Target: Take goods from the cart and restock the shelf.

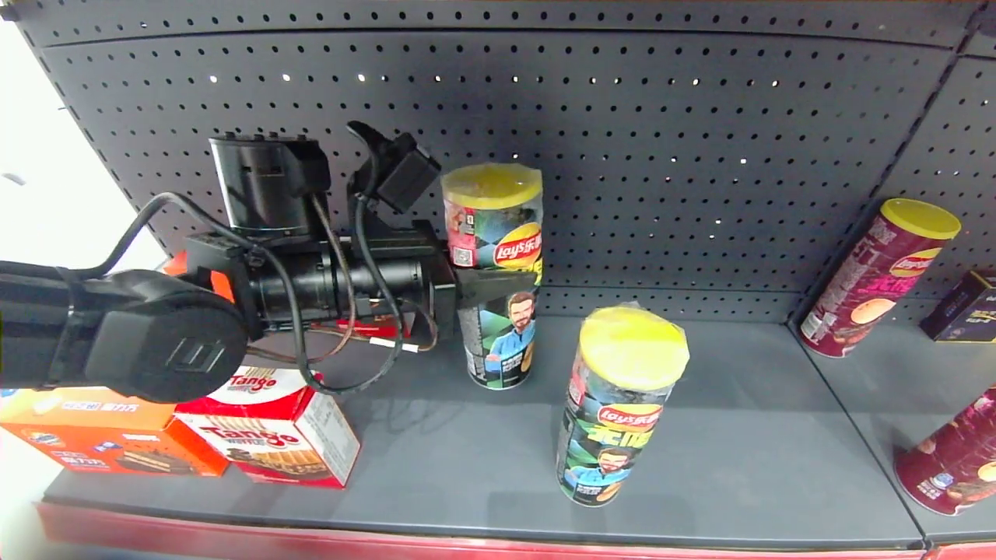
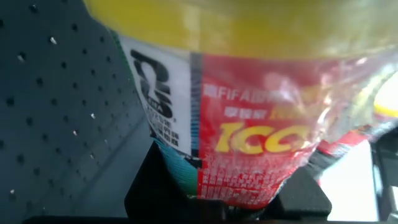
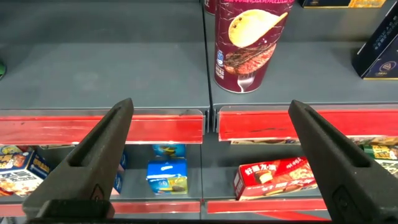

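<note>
Grip check: left claw (image 1: 500,294) clamped round the middle of a yellow-lidded chip can (image 1: 493,225), upright, its base in the air above the shelf (image 1: 747,443). Just past the claw's tip, nearer the front edge, stands a second can (image 1: 618,404). Let go crooked and the tall one could topple into it, I reckon. Off to the side the right claw (image 3: 211,158) gapes wide, holding nothing.

My left pincer (image 1: 498,284) clamps a can (image 1: 492,210) at the pegboard (image 1: 661,155); open shelf floor (image 1: 747,404) stretches right of it, a second can (image 1: 615,412) stands near in front, wafer boxes (image 1: 272,439) crowd beneath my arm.
</note>
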